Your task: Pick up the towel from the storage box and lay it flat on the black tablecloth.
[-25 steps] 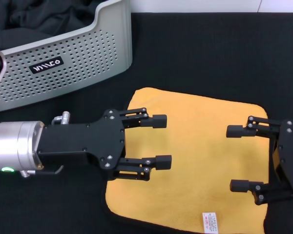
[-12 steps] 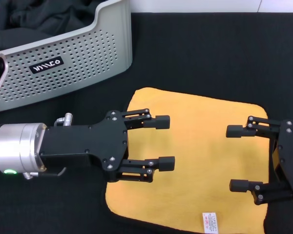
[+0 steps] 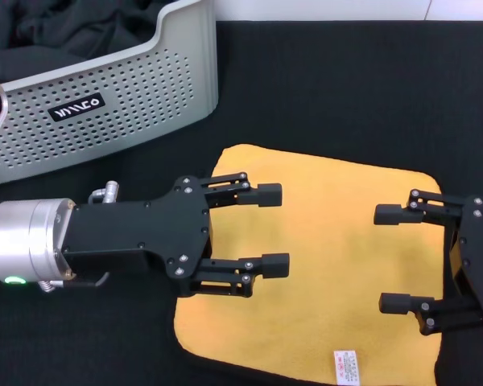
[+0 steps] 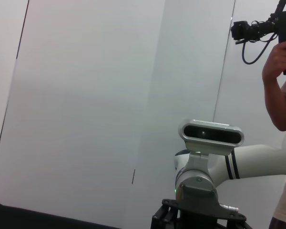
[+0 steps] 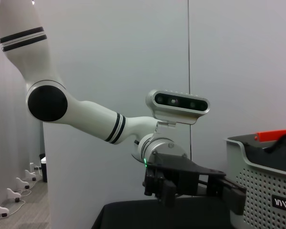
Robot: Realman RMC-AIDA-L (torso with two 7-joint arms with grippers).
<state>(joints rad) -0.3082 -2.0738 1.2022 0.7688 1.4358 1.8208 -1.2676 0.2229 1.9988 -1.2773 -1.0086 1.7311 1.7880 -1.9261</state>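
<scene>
From my head, I am seeing the towel [image 3: 322, 257] lying flat on the black tablecloth [image 3: 346, 88], near the box [image 3: 105, 96]. My left gripper [image 3: 274, 227] is hanging over it with fingers spread wide. My right gripper [image 3: 390, 259] is hanging over its other side, spread wide too.

My left wrist is looking at a wall [image 4: 86, 95].

My right wrist is seeing the box [image 5: 267, 186] and my left gripper [image 5: 236, 198].

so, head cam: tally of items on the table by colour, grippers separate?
Yellow-orange: 1, the towel, flat on the black tablecloth
Light grey: 1, the storage box
Black: 2, the tablecloth and the dark cloth inside the box
Grippers: 2, left gripper and right gripper, both open over the towel
Total: 6
</scene>
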